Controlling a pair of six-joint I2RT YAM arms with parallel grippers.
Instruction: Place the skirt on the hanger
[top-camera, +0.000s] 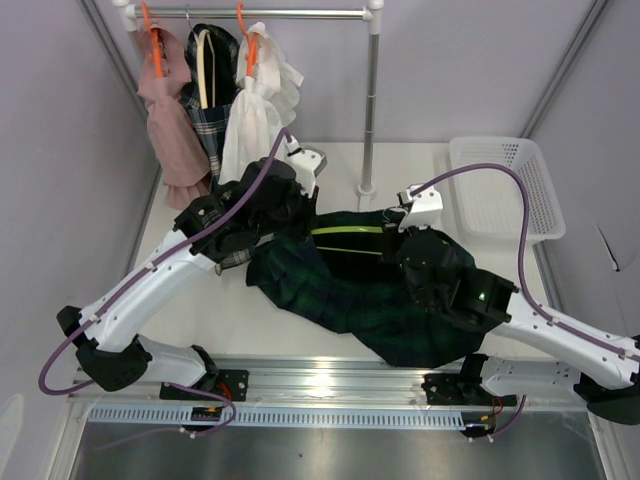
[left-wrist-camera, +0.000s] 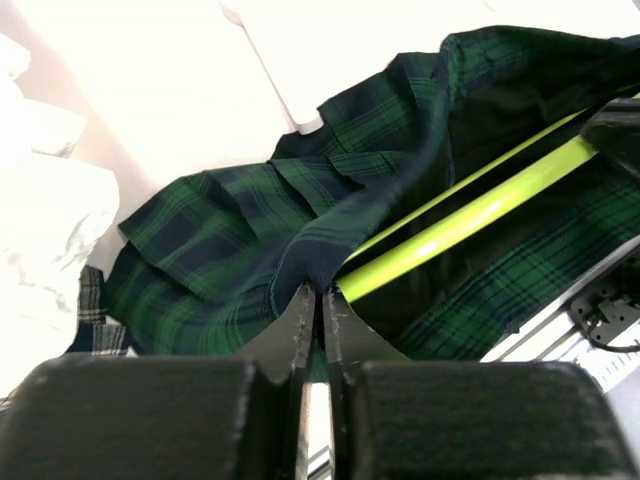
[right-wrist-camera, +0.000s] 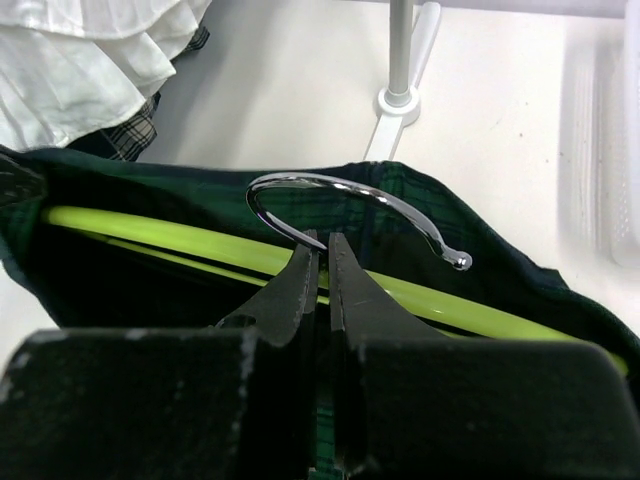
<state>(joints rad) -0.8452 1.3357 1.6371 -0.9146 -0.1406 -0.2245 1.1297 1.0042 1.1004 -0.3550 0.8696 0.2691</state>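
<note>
Overhead, at 11 o'clock, a pink garment (top-camera: 170, 115) and a white blouse (top-camera: 258, 110) hang on orange hangers from a clothes rail (top-camera: 300, 14), with a checked piece between them. Just below them the left claw (left-wrist-camera: 318, 295) is clenched on a fold at the edge of the tartan skirt (top-camera: 335, 295), the dark green cloth pinched between its two fingers and pulled up into a small peak. The skirt is held up above the white worktop (top-camera: 200, 310) at the centre, between the two arms, and spreads toward 5 o'clock. A lime-green hanger (top-camera: 346, 230) lies across the skirt's upper part, its bars running within the dark opening of the cloth, with tartan showing on both sides of them. The right claw (right-wrist-camera: 325, 245) is clamped on the hanger at the foot of its chrome hook (right-wrist-camera: 345, 195), which curves up clear of the fabric. At 2 o'clock a white plastic basket (top-camera: 500, 190) sits on the worktop, apart from the skirt.
</note>
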